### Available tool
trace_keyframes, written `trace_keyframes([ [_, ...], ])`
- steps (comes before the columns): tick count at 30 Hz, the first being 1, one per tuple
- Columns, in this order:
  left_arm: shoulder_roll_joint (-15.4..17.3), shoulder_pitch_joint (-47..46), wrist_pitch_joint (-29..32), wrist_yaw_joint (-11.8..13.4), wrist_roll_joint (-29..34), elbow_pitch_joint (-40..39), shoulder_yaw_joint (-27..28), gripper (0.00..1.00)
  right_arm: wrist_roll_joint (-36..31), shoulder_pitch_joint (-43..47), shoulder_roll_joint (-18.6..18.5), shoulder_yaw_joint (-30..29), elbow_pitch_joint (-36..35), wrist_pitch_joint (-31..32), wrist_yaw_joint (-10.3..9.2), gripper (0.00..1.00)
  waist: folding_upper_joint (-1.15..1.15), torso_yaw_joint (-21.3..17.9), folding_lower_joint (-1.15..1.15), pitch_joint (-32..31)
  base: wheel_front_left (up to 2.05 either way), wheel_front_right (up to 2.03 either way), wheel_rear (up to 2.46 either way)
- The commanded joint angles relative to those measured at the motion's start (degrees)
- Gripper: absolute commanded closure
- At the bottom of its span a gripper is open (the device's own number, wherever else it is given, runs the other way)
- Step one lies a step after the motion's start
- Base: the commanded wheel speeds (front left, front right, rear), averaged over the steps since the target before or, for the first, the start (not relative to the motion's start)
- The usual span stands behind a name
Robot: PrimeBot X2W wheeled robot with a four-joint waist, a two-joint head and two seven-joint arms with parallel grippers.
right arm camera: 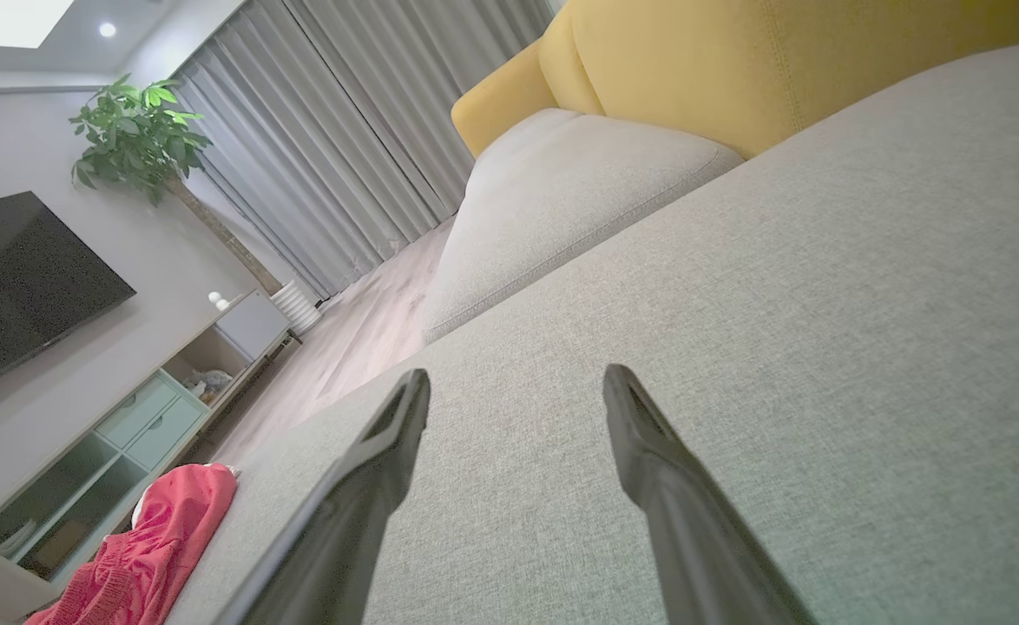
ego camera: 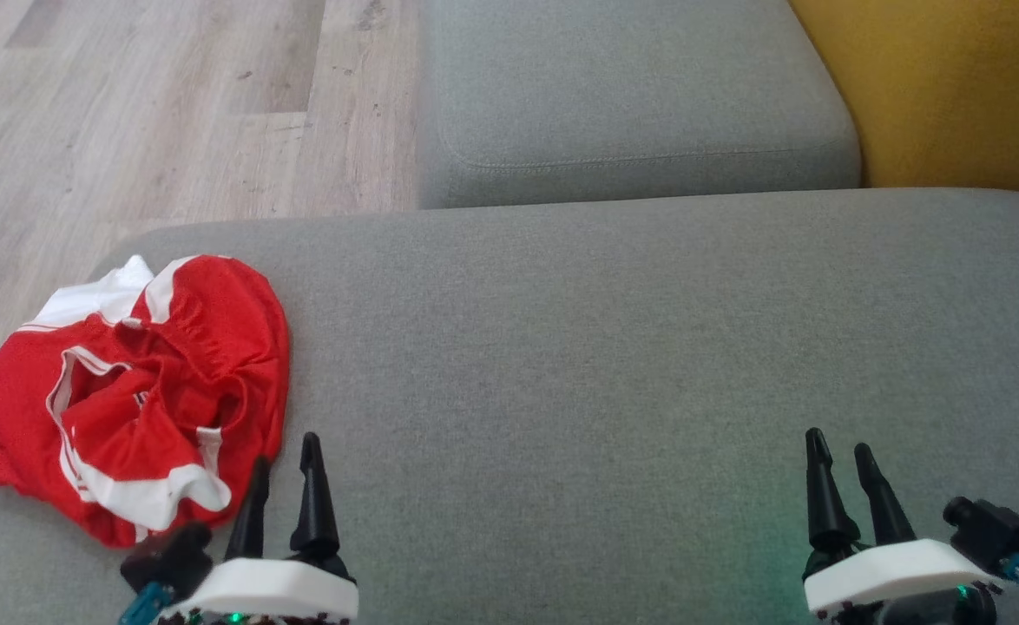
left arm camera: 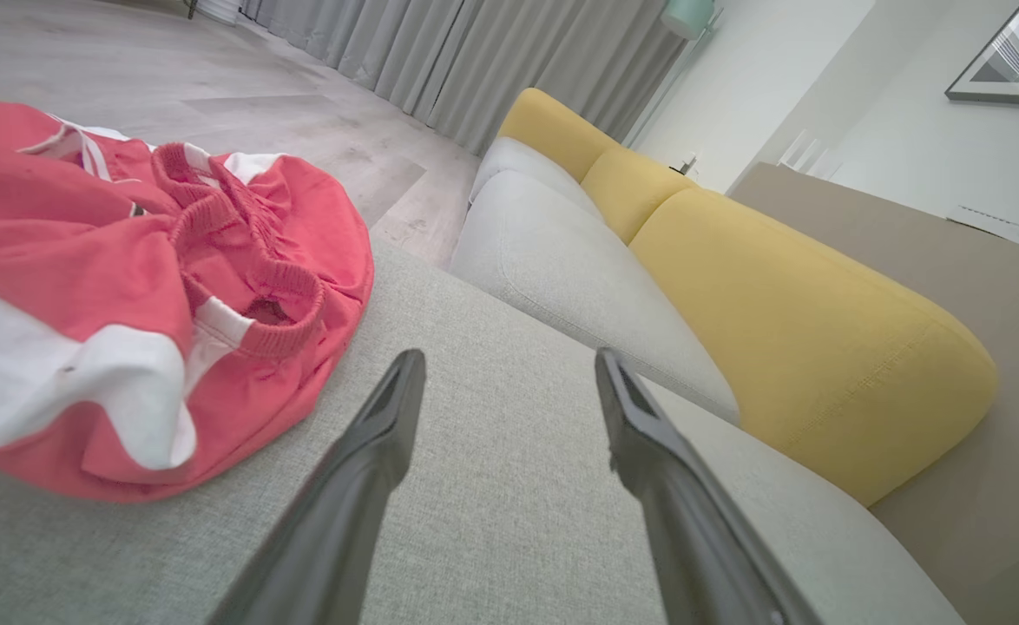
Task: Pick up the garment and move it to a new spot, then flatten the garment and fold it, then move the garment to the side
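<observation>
The garment is a crumpled pair of red shorts with white trim, lying at the left end of the grey sofa seat. Its left part hangs past the seat's edge. My left gripper stands open just right of the garment's near corner, holding nothing. In the left wrist view the garment lies to the left of the open left gripper. My right gripper is open over bare seat at the lower right, far from the garment. In the right wrist view the right gripper is open and the garment is small at the lower left.
A second grey seat cushion lies beyond, with a gap between it and the near seat. Yellow back cushions rise at the right. Wooden floor spreads at the left. A TV, a low cabinet and a plant stand across the room.
</observation>
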Motion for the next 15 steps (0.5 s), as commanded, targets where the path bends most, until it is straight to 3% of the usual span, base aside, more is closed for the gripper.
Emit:
trace_keyframes([
  [1,0.3,-2.2,-0.9,0.1,2.1,-1.4,0.4,0.00,-2.3,-1.8,-0.5,1.1,-2.3,-1.1,-0.03,0.00,0.00,0.0,0.00,0.0,0.00,0.00,0.00],
  [15,0.3,-3.3,-3.1,2.0,10.8,-0.5,-1.3,0.00,-11.2,-1.5,-0.5,2.4,-2.5,-3.3,-0.03,0.00,0.00,0.5,0.00,-0.4,0.00,0.00,0.00],
])
